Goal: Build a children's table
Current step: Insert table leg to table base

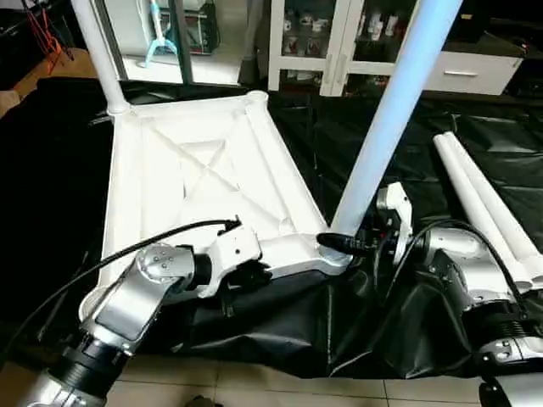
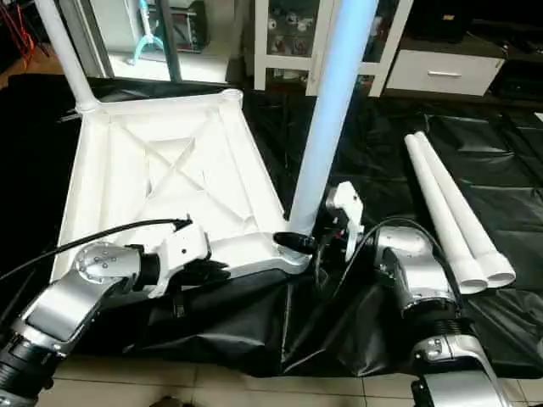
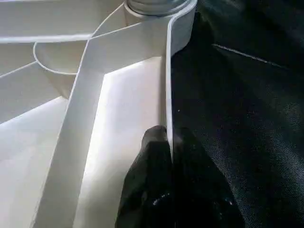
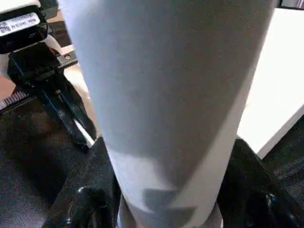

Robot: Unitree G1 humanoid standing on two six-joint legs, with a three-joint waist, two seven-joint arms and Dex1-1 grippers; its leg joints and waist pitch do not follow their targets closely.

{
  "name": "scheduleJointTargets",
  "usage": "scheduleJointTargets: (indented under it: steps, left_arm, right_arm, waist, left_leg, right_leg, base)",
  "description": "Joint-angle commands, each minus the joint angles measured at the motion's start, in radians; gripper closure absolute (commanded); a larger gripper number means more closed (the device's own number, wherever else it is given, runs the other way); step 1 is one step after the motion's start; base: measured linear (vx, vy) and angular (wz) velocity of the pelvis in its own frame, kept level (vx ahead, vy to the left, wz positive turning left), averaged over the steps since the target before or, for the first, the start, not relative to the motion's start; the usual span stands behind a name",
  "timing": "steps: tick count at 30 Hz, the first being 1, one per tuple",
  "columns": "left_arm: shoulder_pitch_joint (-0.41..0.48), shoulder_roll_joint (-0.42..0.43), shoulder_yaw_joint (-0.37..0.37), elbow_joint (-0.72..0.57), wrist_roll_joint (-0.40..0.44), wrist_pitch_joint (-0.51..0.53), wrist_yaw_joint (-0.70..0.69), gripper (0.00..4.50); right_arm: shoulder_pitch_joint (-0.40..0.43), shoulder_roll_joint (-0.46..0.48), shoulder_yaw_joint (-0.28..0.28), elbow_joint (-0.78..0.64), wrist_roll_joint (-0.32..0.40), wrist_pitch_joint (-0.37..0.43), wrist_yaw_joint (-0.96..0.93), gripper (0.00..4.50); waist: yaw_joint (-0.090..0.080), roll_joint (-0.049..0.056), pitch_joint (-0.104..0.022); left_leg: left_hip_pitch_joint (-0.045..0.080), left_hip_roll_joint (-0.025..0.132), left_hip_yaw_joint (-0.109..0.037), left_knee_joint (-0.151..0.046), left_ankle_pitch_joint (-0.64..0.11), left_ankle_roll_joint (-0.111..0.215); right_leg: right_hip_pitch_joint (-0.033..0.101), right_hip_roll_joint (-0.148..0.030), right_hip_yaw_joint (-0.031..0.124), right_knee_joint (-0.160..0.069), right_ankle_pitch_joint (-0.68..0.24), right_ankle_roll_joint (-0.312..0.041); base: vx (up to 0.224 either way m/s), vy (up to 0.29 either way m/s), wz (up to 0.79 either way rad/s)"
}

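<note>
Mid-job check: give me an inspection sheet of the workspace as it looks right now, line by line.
Surface: black sheet spread over a tiled floor.
Job's things: white tabletop lying underside up; one leg standing in its far corner socket, a second leg standing at the near corner; two spare legs lying side by side on the sheet.
Clutter: nothing seen.
Hands: left hand shut on the tabletop's near rim; right hand around the base of the second leg, fingers on either side.
Cables: black cable running along the left arm.
Surroundings: white cabinet and a drawer unit behind the sheet.
</note>
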Motion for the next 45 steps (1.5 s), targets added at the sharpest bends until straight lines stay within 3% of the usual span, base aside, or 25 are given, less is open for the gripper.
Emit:
scheduleJointTargets:
  steps: [1, 8, 13, 14, 15, 16, 17, 18, 20, 21, 24, 28, 29, 31, 34, 36, 39, 40, 41, 42, 43, 45]
  left_arm:
    - [0.007, -0.007, -0.029, -0.014, -0.015, -0.02, -0.02, 4.5]
    - [0.005, -0.014, -0.038, -0.005, 0.01, 0.0, 0.001, 4.5]
    - [-0.015, -0.053, -0.046, 0.023, 0.033, 0.055, 0.054, 4.5]
    - [-0.046, -0.114, -0.035, 0.064, 0.063, 0.118, 0.153, 4.5]
    - [-0.083, -0.192, -0.002, 0.118, 0.091, 0.181, 0.289, 4.5]
    - [-0.118, -0.26, 0.032, 0.165, 0.112, 0.237, 0.408, 4.5]
    - [-0.147, -0.306, 0.045, 0.196, 0.128, 0.249, 0.482, 4.5]
    - [-0.187, -0.365, 0.046, 0.233, 0.142, 0.248, 0.548, 4.5]
    - [-0.193, -0.374, 0.039, 0.235, 0.141, 0.243, 0.541, 4.5]
    - [-0.196, -0.372, 0.027, 0.235, 0.14, 0.234, 0.523, 4.5]
    - [-0.194, -0.355, 0.017, 0.232, 0.142, 0.212, 0.481, 4.5]
    - [-0.173, -0.314, 0.01, 0.223, 0.139, 0.148, 0.423, 4.5]
    - [-0.164, -0.298, 0.01, 0.218, 0.136, 0.161, 0.415, 4.5]
    - [-0.15, -0.26, 0.0, 0.208, 0.127, 0.131, 0.374, 4.5]
    - [-0.125, -0.209, 0.0, 0.178, 0.091, 0.067, 0.294, 4.5]
    - [-0.09, -0.149, -0.023, 0.124, 0.057, -0.008, 0.175, 4.5]
    - [-0.063, -0.109, -0.032, 0.075, 0.027, -0.024, 0.092, 4.5]
    - [-0.052, -0.089, -0.032, 0.051, 0.014, -0.019, 0.063, 4.5]
    - [-0.031, -0.056, -0.032, 0.003, -0.015, -0.008, 0.012, 4.5]
    - [-0.021, -0.041, -0.033, -0.018, -0.031, -0.009, -0.011, 4.5]
    - [-0.018, -0.036, -0.035, -0.025, -0.038, -0.011, -0.021, 4.5]
    - [-0.015, -0.032, -0.035, -0.032, -0.045, -0.008, -0.029, 4.5]
  right_arm:
    - [-0.01, 0.003, 0.007, 0.025, -0.003, 0.022, -0.022, 2.38]
    - [-0.02, 0.043, -0.017, 0.069, -0.008, 0.016, -0.078, 2.43]
    - [-0.045, 0.104, -0.043, 0.148, -0.023, 0.002, -0.226, 2.43]
    - [-0.072, 0.15, -0.074, 0.226, -0.049, -0.024, -0.437, 2.43]
    - [-0.096, 0.191, -0.105, 0.297, -0.072, -0.044, -0.661, 2.43]
    - [-0.113, 0.223, -0.133, 0.349, -0.077, -0.056, -0.816, 2.43]
    - [-0.121, 0.252, -0.156, 0.382, -0.069, -0.067, -0.913, 2.45]
    - [-0.132, 0.301, -0.181, 0.426, -0.054, -0.085, -1.019, 2.45]
    - [-0.136, 0.314, -0.182, 0.434, -0.056, -0.092, -1.032, 2.45]
    - [-0.143, 0.328, -0.181, 0.436, -0.054, -0.103, -1.023, 2.45]
    - [-0.174, 0.351, -0.19, 0.447, -0.052, -0.139, -0.978, 2.45]
    - [-0.2, 0.357, -0.198, 0.434, -0.022, -0.175, -0.824, 2.45]
    - [-0.201, 0.345, -0.184, 0.421, -0.028, -0.192, -0.781, 2.1]
    - [-0.203, 0.314, -0.159, 0.403, -0.044, -0.202, -0.734, 1.75]
    - [-0.203, 0.252, -0.142, 0.371, -0.044, -0.21, -0.609, 1.63]
    - [-0.186, 0.21, -0.115, 0.315, -0.021, -0.173, -0.429, 1.43]
    - [-0.164, 0.175, -0.087, 0.265, -0.012, -0.141, -0.28, 1.2]
    - [-0.145, 0.143, -0.058, 0.23, -0.016, -0.129, -0.188, 1.2]
    - [-0.107, 0.072, -0.016, 0.167, -0.018, -0.099, -0.048, 1.06]
    - [-0.095, 0.037, -0.012, 0.146, -0.01, -0.081, -0.004, 0.92]
    - [-0.093, 0.024, -0.014, 0.139, -0.006, -0.073, 0.012, 0.92]
    - [-0.09, 0.012, -0.014, 0.134, -0.007, -0.075, 0.019, 0.81]
  waist:
    - [0.0, 0.004, -0.08]
    - [-0.002, 0.004, -0.08]
    - [-0.018, 0.005, -0.075]
    - [-0.022, 0.006, -0.074]
    - [-0.034, 0.009, -0.066]
    - [-0.036, 0.003, -0.067]
    - [-0.03, 0.002, -0.073]
    - [-0.027, 0.003, -0.075]
    - [-0.018, 0.001, -0.083]
    - [-0.014, 0.0, -0.084]
    - [-0.013, 0.001, -0.086]
    - [-0.02, 0.003, -0.084]
    - [-0.019, 0.009, -0.085]
    - [-0.019, 0.008, -0.085]
    - [-0.017, 0.009, -0.087]
    - [-0.014, 0.006, -0.09]
    - [-0.007, 0.008, -0.09]
    - [-0.006, 0.002, -0.09]
    - [0.004, 0.005, -0.09]
    - [0.012, 0.008, -0.094]
    - [0.012, 0.0, -0.092]
    - [0.018, 0.003, -0.094]
  left_leg:
    - [0.029, 0.003, 0.002, -0.044, 0.017, 0.093]
    - [0.028, 0.003, 0.002, -0.045, 0.003, 0.09]
    - [0.029, 0.004, 0.001, -0.053, -0.045, 0.069]
    - [0.027, 0.003, 0.0, -0.053, -0.055, 0.061]
    - [0.033, 0.006, 0.003, -0.06, -0.057, 0.03]
    - [0.037, 0.008, 0.004, -0.059, -0.074, 0.007]
    - [0.035, 0.001, 0.003, -0.057, -0.081, -0.002]
    - [0.035, 0.003, 0.004, -0.057, -0.065, 0.003]
    - [0.032, -0.003, 0.003, -0.051, -0.018, 0.032]
    - [0.027, -0.004, 0.002, -0.05, 0.006, 0.052]
    - [0.026, -0.003, 0.0, -0.049, 0.013, 0.076]
    - [0.022, -0.001, -0.002, -0.05, -0.023, 0.083]
    - [0.026, 0.002, -0.003, -0.05, -0.023, 0.082]
    - [0.024, 0.001, -0.002, -0.049, -0.025, 0.086]
    - [0.023, 0.002, -0.003, -0.048, -0.011, 0.094]
    - [0.021, 0.002, -0.003, -0.043, 0.014, 0.12]
    - [0.022, 0.004, -0.003, -0.04, 0.052, 0.136]
    - [0.025, 0.005, 0.0, -0.041, 0.055, 0.14]
    - [0.026, 0.007, 0.0, -0.037, 0.071, 0.147]
    - [0.027, 0.008, -0.002, -0.031, 0.11, 0.149]
    - [0.024, 0.007, 0.0, -0.031, 0.125, 0.151]
    - [0.025, 0.006, 0.002, -0.028, 0.139, 0.149]
  right_leg:
    - [0.046, -0.046, 0.024, -0.051, 0.42, -0.285]
    - [0.045, -0.048, 0.024, -0.052, 0.399, -0.29]
    - [0.042, -0.052, 0.025, -0.061, 0.304, -0.297]
    - [0.045, -0.053, 0.025, -0.063, 0.276, -0.297]
    - [0.033, -0.055, 0.028, -0.07, 0.232, -0.304]
    - [0.034, -0.056, 0.028, -0.073, 0.19, -0.307]
    - [0.043, -0.058, 0.03, -0.076, 0.146, -0.298]
    - [0.043, -0.057, 0.033, -0.077, 0.181, -0.289]
    - [0.048, -0.052, 0.033, -0.07, 0.279, -0.269]
    - [0.047, -0.051, 0.032, -0.066, 0.343, -0.258]
    - [0.049, -0.049, 0.026, -0.059, 0.418, -0.247]
    - [0.051, -0.052, 0.023, -0.062, 0.397, -0.258]
    - [0.048, -0.052, 0.022, -0.061, 0.395, -0.264]
    - [0.05, -0.052, 0.022, -0.06, 0.399, -0.273]
    - [0.052, -0.051, 0.021, -0.056, 0.42, -0.281]
    - [0.055, -0.05, 0.02, -0.05, 0.469, -0.287]
    - [0.051, -0.048, 0.019, -0.044, 0.507, -0.286]
    - [0.049, -0.045, 0.018, -0.045, 0.511, -0.287]
    - [0.049, -0.044, 0.016, -0.042, 0.525, -0.284]
    - [0.05, -0.039, 0.013, -0.034, 0.559, -0.276]
    - [0.049, -0.037, 0.013, -0.034, 0.573, -0.274]
    - [0.042, -0.041, 0.013, -0.032, 0.56, -0.277]
  base:
    - [0.0, 0.0, 0.0]
    - [0.0, 0.0, 0.0]
    - [0.0, 0.0, 0.0]
    - [0.0, 0.0, 0.0]
    - [0.0, 0.0, 0.0]
    - [0.0, 0.0, 0.0]
    - [0.0, 0.0, 0.0]
    - [0.0, 0.0, 0.0]
    - [0.0, 0.0, 0.0]
    - [0.0, 0.0, 0.0]
    - [0.0, 0.0, 0.0]
    - [0.0, 0.0, 0.0]
    - [0.0, 0.0, 0.0]
    - [0.0, 0.0, 0.0]
    - [0.0, 0.0, 0.0]
    - [0.0, 0.0, 0.0]
    - [0.0, 0.0, 0.0]
    - [0.0, 0.0, 0.0]
    - [0.0, 0.0, 0.0]
    - [0.0, 0.0, 0.0]
    - [0.0, 0.0, 0.0]
    - [0.0, 0.0, 0.0]
